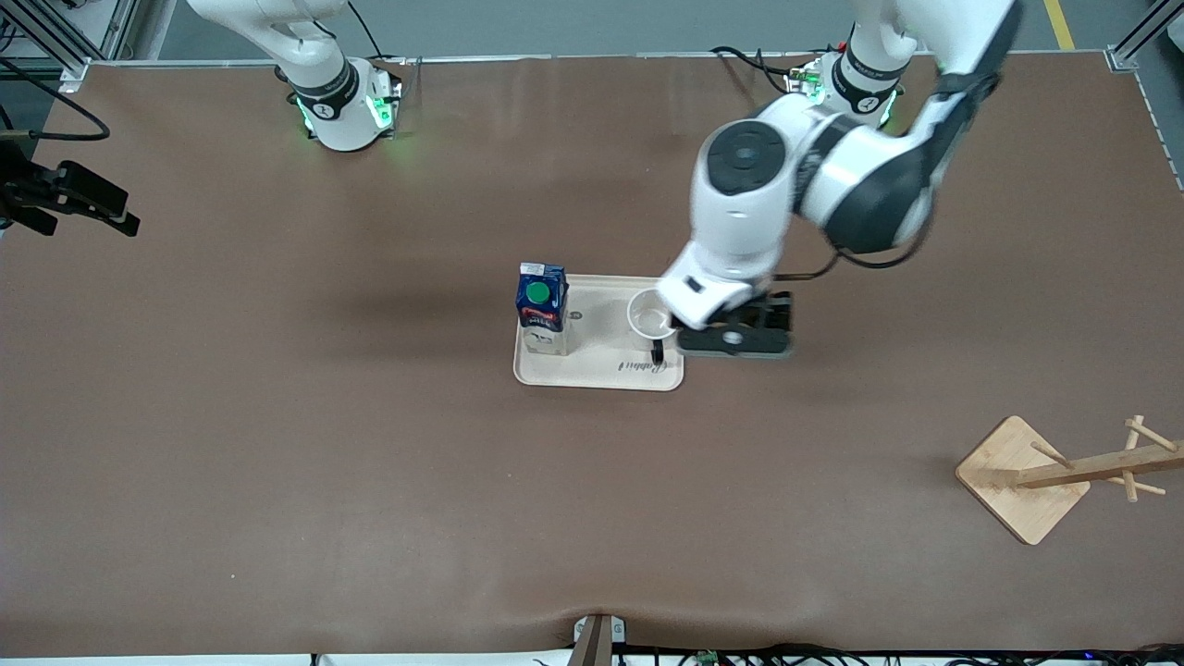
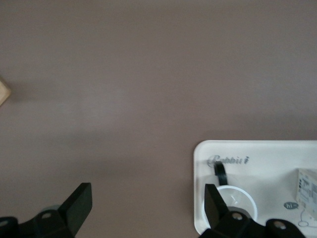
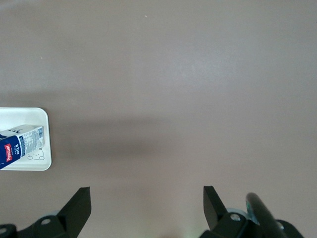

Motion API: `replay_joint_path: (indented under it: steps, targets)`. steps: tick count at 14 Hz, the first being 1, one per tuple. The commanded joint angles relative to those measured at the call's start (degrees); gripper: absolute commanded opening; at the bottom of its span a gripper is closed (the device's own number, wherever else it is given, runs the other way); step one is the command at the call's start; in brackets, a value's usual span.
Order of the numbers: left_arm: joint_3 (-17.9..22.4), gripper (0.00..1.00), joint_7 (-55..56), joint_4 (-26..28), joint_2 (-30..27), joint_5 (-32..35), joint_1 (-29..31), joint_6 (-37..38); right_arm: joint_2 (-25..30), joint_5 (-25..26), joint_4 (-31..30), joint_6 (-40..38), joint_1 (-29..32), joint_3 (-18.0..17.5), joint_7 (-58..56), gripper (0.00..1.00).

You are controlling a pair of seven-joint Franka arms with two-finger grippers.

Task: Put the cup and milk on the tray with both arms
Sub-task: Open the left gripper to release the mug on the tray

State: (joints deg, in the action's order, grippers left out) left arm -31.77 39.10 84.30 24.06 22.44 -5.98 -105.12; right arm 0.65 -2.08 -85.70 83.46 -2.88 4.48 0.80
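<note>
The right gripper (image 1: 88, 208) waits spread and empty at its table end. The dark blue gable-top milk carton (image 1: 542, 308) and small white cup (image 1: 650, 315) stand upright on the flat cream rectangular tray (image 1: 601, 375). The left gripper (image 1: 735, 338), wide and empty, is already high above the table, clear of the cup.

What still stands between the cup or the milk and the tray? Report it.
Nothing visible: the cup and the milk both stand on the tray already. The open left gripper is high above the table, clear of the cup; the open right gripper is off over bare table.
</note>
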Motion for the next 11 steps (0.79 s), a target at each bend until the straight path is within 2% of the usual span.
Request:
replay_joint_path:
  steps: [1, 6, 8, 11]
  targets:
    - [-0.3, 1.0, -0.7, 0.3, -3.7, -2.9, 5.3, 3.3, -0.8, 1.1, 1.5, -1.0, 0.5, -0.6, 0.6, 1.0]
    - [-0.6, 1.0, -2.5, -0.6, -6.7, -4.4, 11.9, 6.7, -1.1, 1.2, 1.4, -0.8, 1.3, -0.4, 0.6, 1.0]
    - [-0.4, 1.0, -4.0, -2.9, -7.4, -5.4, 13.1, 9.3, -1.1, 1.2, 1.4, -1.0, 1.3, -0.4, 0.7, 1.0]
    - [-0.4, 1.0, -4.6, -3.1, -9.4, -5.6, 14.6, 11.3, -1.1, 1.2, 1.4, -1.0, 1.3, -0.4, 0.7, 1.0]
